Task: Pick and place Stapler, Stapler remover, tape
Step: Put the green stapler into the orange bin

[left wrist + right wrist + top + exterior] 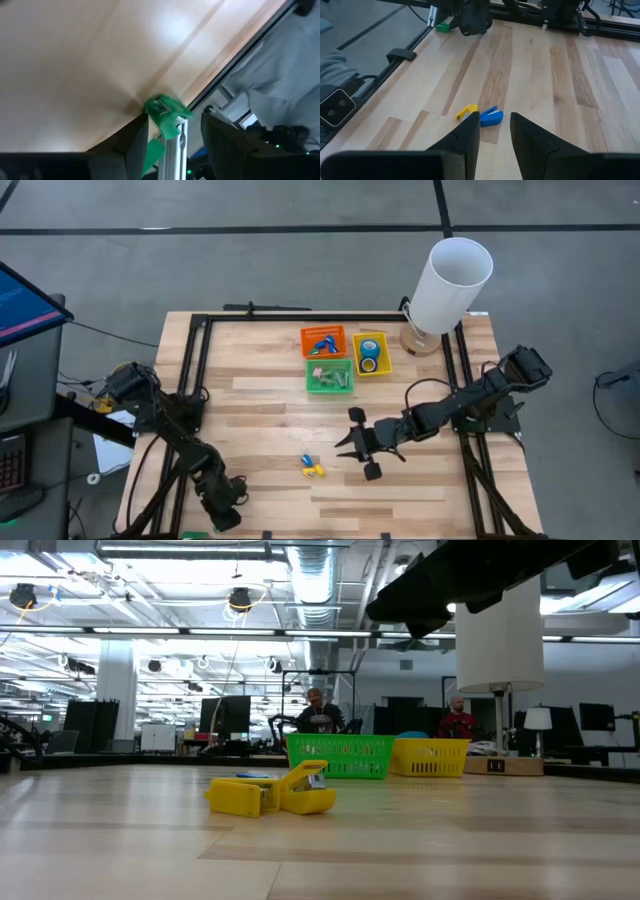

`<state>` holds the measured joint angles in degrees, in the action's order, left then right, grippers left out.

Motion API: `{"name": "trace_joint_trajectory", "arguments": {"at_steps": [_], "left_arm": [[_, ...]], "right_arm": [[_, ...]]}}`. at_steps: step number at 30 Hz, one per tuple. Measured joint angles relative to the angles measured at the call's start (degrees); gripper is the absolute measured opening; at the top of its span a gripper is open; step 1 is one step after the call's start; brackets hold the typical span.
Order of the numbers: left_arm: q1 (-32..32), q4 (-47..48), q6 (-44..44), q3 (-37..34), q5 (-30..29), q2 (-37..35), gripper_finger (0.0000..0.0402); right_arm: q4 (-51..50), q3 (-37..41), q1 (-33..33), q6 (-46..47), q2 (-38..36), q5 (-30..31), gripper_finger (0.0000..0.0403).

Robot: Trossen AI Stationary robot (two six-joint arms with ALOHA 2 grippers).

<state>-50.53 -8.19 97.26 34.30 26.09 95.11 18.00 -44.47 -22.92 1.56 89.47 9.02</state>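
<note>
A small yellow stapler (316,470) and a small blue stapler (307,461) lie side by side on the wooden table, at its near middle; the right wrist view shows the yellow one (466,112) and the blue one (491,117) too. My right gripper (346,446) hovers open just to their right, its fingers pointing at them (495,131). Blue tape rolls (369,355) lie in the yellow bin (383,340). My left gripper (228,515) is open at the table's near-left corner, with a small green thing with metal parts on the table's edge ahead of its fingers. No stapler remover can be made out.
An orange bin (338,332) with small items and a green bin (312,385) stand beside the yellow one at the far middle. A white cylinder (450,285) stands on a round base at the far right. Black rails (195,365) frame the table. People show in the room behind.
</note>
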Motion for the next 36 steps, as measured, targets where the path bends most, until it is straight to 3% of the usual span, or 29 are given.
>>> {"name": "trace_joint_trajectory", "arguments": {"at_steps": [9, 18, 28, 36], "left_arm": [[4.50, -0.35, -11.66, 0.15, -3.06, -0.09, 0.0173], [3.57, 0.65, -8.70, -0.01, -2.05, -0.94, 0.0173], [6.37, 12.27, -9.78, -0.04, -2.55, -11.05, 0.0173], [2.90, 12.32, 5.36, 0.77, -0.12, -13.20, 0.0173]], "right_arm": [[0.00, 0.00, 0.00, 0.00, 0.00, -0.01, 0.0101], [-0.11, 0.00, -1.03, 0.00, 0.00, -0.01, 0.0101], [-1.27, -0.12, -3.43, 1.72, 2.74, 6.43, 0.0101], [-1.14, 0.07, -4.45, 0.08, 7.54, 10.94, 0.0101]]}}
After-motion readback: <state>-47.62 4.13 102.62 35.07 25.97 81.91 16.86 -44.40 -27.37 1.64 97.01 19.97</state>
